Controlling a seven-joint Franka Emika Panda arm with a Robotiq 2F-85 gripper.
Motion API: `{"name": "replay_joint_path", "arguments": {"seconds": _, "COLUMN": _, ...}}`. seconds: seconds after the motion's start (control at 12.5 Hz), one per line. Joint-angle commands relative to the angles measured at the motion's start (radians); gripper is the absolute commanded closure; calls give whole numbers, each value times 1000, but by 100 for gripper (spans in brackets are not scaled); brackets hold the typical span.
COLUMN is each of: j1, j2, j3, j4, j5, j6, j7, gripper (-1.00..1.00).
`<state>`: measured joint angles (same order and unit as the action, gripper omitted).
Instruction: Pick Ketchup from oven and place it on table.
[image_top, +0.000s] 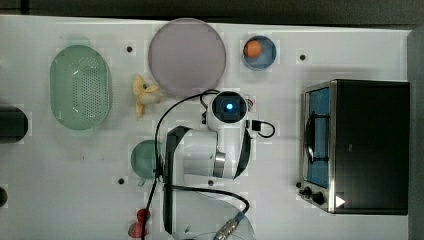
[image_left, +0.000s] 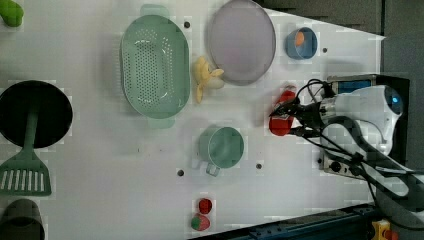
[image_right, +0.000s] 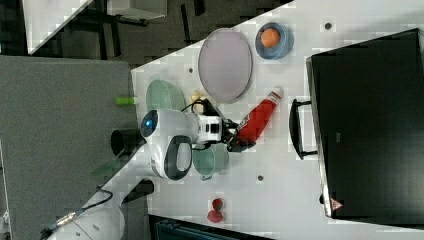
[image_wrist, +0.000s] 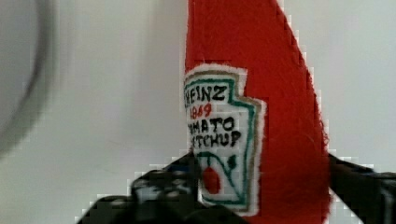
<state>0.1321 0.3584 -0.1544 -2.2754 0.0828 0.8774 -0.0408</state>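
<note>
**A:** On the white tabletop (image_top: 60, 165), starting at the top view's left edge, what is there?

**B:** A green colander (image_top: 80, 87) near the far left corner. Just beside it, towards the middle, is a banana peel (image_top: 144, 95). Nearer the front edge there is a green cup (image_top: 145, 159), and two strawberries (image_top: 140, 222) sit right at that edge.

**A:** And in the middle?

**B:** A big grey plate (image_top: 187, 56) sits against the far edge. The robot's white arm (image_top: 210, 150) reaches in from the front edge and ends just below the plate.

**A:** Where is the ketchup?

**B:** The ketchup (image_right: 257, 120) is out on the tabletop, between the plate and the oven and apart from both. In the right view its white cap points towards the far edge. It lies on its side.

**A:** What about the gripper?

**B:** The gripper (image_right: 240, 142) is at the bottle's wide lower end. In the wrist view its jaws are spread, with one dark finger (image_wrist: 159, 186) on each side of the red body below the label. I cannot tell whether they touch the bottle.

**A:** And further right?

**B:** A blue bowl (image_top: 270, 59) holding an orange (image_top: 253, 48) sits by the far edge. The oven (image_top: 370, 145) is at the right edge, its blue glass door closed and facing the arm.
</note>
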Motion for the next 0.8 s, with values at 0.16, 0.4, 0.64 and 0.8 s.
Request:
{"name": "replay_joint_path", "arguments": {"seconds": 0.16, "j1": 14, "j2": -57, "j3": -24, "j4": 18, "j5": -13, "j6": 32, "j7": 35, "gripper": -100}}
{"name": "replay_joint_path", "arguments": {"seconds": 0.4, "j1": 15, "j2": -181, "j3": -24, "j4": 90, "j5": -13, "j6": -16, "j7": 35, "gripper": -100}}
{"name": "replay_joint_path", "arguments": {"seconds": 0.64, "j1": 15, "j2": -292, "j3": -24, "j4": 201, "j5": -14, "j6": -192, "j7": 35, "gripper": -100}}
{"name": "replay_joint_path", "arguments": {"seconds": 0.8, "j1": 15, "j2": -335, "j3": -24, "j4": 304, "j5": -16, "j6": -316, "j7": 35, "gripper": -100}}
